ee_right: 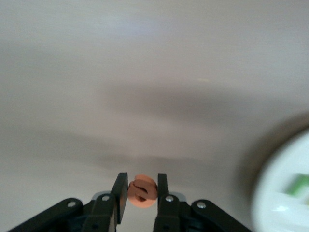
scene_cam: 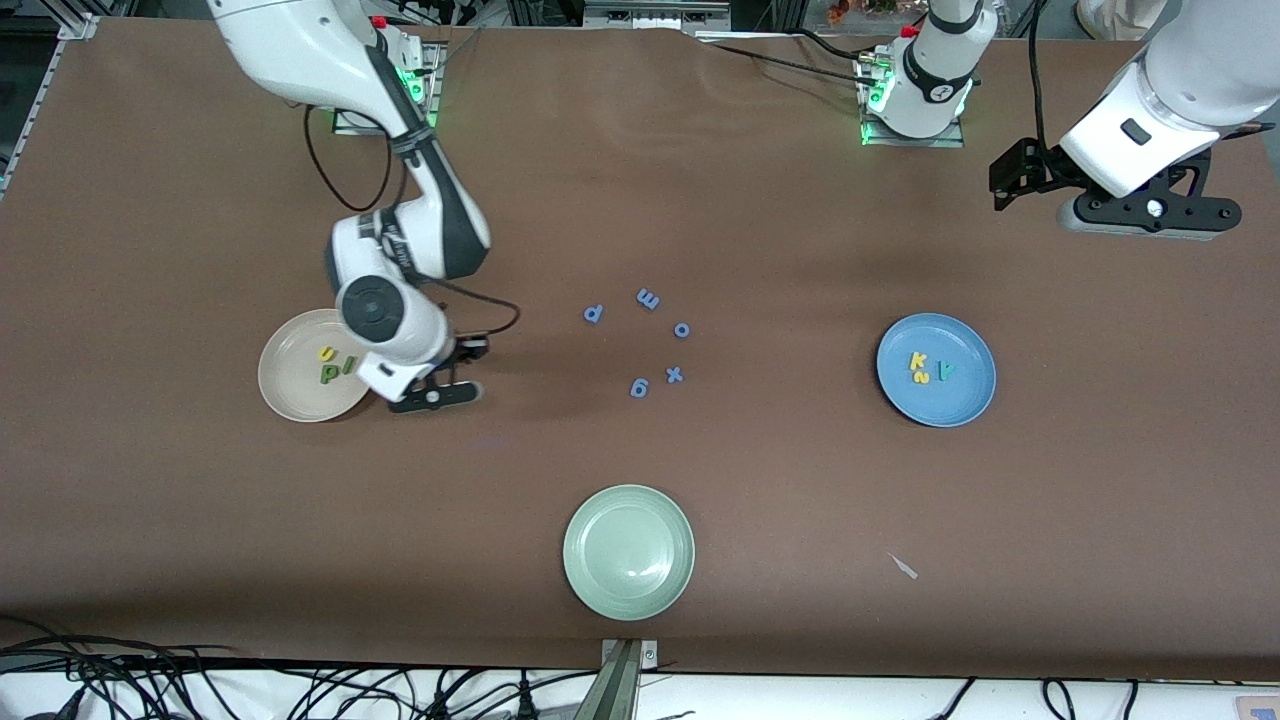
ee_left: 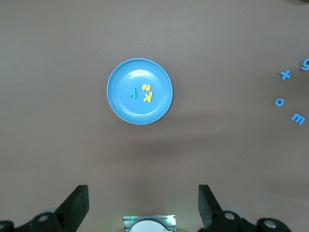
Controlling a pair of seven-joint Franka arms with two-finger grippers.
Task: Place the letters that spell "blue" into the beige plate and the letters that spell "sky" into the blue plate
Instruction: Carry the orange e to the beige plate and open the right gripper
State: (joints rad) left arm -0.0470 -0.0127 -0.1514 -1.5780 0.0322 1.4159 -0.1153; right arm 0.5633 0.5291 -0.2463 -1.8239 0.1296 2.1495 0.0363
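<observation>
The orange e (ee_right: 143, 192) is pinched upright in my right gripper (ee_right: 142, 186), which is shut on it. That gripper (scene_cam: 448, 378) hangs over bare table just beside the beige plate (scene_cam: 290, 385), at its rim toward the left arm's end; the front view hides the e. On the beige plate lie the yellow u (scene_cam: 326, 352), dark green b (scene_cam: 327, 374) and light green l (scene_cam: 347, 366). The blue plate (scene_cam: 960, 395) holds the yellow k (scene_cam: 917, 361), yellow s (scene_cam: 920, 377) and teal y (scene_cam: 944, 371). My left gripper (ee_left: 143, 195) waits open and empty, high near its base.
Several periwinkle-blue letters (scene_cam: 640, 340) lie scattered mid-table between the two plates. A pale green plate (scene_cam: 628, 551) sits nearer the front camera. A small pale scrap (scene_cam: 903, 566) lies on the brown table toward the left arm's end.
</observation>
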